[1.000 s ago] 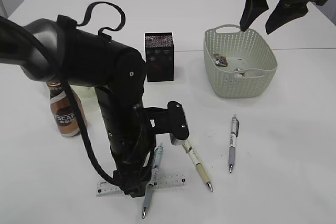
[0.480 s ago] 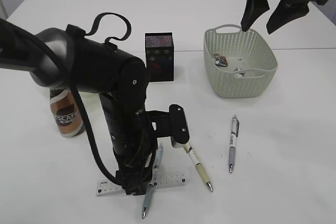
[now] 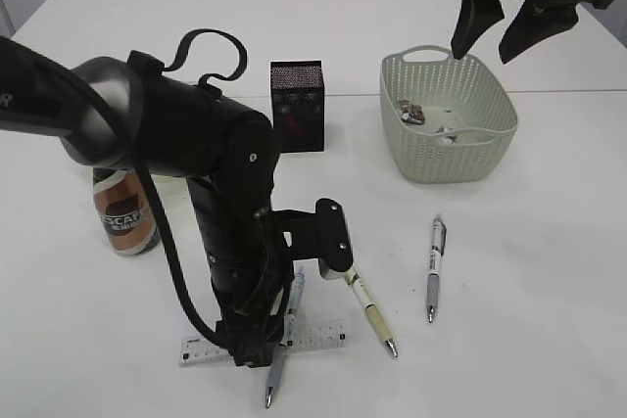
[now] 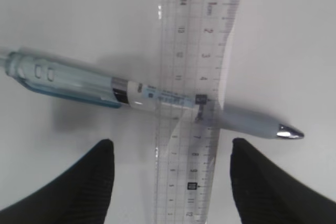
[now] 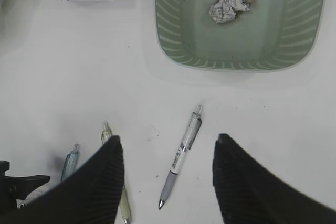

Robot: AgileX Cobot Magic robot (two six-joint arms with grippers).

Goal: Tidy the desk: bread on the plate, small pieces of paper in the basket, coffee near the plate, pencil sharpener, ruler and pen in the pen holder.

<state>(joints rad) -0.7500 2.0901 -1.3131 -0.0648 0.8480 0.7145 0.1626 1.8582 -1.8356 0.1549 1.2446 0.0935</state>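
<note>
My left end effector (image 4: 170,182) hangs low over the transparent ruler (image 4: 191,93), jaws apart and empty, one finger on each side of the ruler's long edges. A blue pen (image 4: 142,95) lies across the ruler at this spot, under the clear plastic as far as I can tell, its metal tip pointing toward the right of the wrist view. Both rest on the white worktop (image 3: 529,340).

Step in hand, as I judge it: pick up the ruler for the pen holder (image 3: 297,105), which stands well apart, further back on the worktop.

Procedure for a clean grasp:
- Keep the fingers parallel to the ruler's long edges so they close across its narrow width.
- Descend until the fingertips almost touch the worktop; the ruler is thin and flat, so a high closure will miss it.
- Grip clear of the pen crossing, or the pen may be dragged or rolled.
- Lift slowly and check that only the ruler rises.

My right end effector (image 5: 165,177) is raised high near the basket (image 5: 173,40), jaws parted and holding nothing. A crumpled paper (image 5: 231,3) already lies in the basket. Two more pens (image 3: 434,266) remain on the worktop, and the coffee bottle (image 3: 122,212) stands at the left.
</note>
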